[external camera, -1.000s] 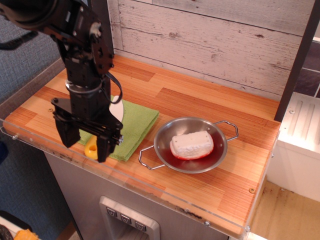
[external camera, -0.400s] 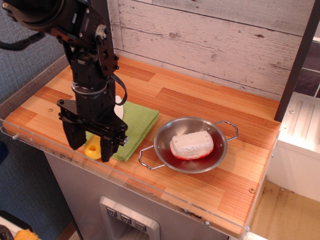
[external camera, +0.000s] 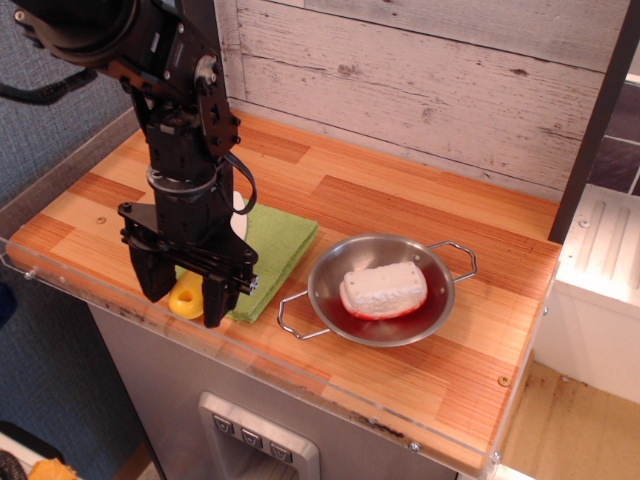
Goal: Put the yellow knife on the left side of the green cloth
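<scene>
The yellow knife (external camera: pixel 186 299) lies at the front-left edge of the green cloth (external camera: pixel 268 247), near the front lip of the counter. Only two parts of it show: the rounded yellow handle end, visible low between the two fingers of the gripper (external camera: pixel 184 293), and a sliver of the cream-white blade beside the arm, above the cloth's left portion. The middle of the knife is hidden by the gripper body. The gripper points straight down over the handle, its two black fingers spread, one on each side of the yellow end. Whether either finger touches the handle cannot be told from this view, and it is equally unclear whether the handle rests on the cloth or on the wood just beside it. The green cloth lies flat on the wooden counter (external camera: pixel 400 200), folded square, its left part covered by the black robot arm (external camera: pixel 180 120). To the right of the cloth, close to its corner but apart from it, stands a steel bowl (external camera: pixel 440 290) with two wire handles. Inside the bowl rests a white rounded block (external camera: pixel 383 288) with a red underside. A whitewashed plank wall (external camera: pixel 420 70) runs along the back of the counter. A dark vertical post (external camera: pixel 597 120) stands at the right rear, with a white cabinet (external camera: pixel 600 290) beyond it.
</scene>
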You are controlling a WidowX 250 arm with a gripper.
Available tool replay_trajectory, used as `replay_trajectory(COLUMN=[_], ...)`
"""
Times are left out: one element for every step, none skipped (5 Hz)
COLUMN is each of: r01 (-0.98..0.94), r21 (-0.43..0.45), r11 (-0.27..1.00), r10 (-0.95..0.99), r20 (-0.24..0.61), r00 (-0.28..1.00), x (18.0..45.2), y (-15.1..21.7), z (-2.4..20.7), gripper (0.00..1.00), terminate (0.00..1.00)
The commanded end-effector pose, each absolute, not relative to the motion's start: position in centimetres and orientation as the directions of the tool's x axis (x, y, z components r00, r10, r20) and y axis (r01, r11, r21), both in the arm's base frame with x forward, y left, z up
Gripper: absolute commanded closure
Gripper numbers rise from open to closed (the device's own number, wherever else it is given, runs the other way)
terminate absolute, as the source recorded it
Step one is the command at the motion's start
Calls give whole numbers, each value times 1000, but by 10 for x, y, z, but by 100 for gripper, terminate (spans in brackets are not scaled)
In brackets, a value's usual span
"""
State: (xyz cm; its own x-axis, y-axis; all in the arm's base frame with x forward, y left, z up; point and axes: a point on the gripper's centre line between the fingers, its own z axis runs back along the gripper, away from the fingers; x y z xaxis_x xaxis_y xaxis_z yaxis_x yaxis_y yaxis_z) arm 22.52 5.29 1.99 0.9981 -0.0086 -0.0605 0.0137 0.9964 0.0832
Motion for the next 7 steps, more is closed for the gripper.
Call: replay_trajectory(r01=[18,20,33,38,42,117,170], r21=[84,79,88,137,141,108,71], r11=[996,997,996,990,989,987,983], r10=[-14,-16,-28,-42,-54,-120,-167], r20=[-47,-48,-48,26,83,24,-45], r00=[999,999,998,999,995,992,985], x=[233,234,235,235,230,224,215], y=[53,51,48,50,73,113,150], z=[21,20,25,63,97,93,63], gripper=[100,100,100,100,100,100,100], terminate=[0,0,0,0,0,0,0])
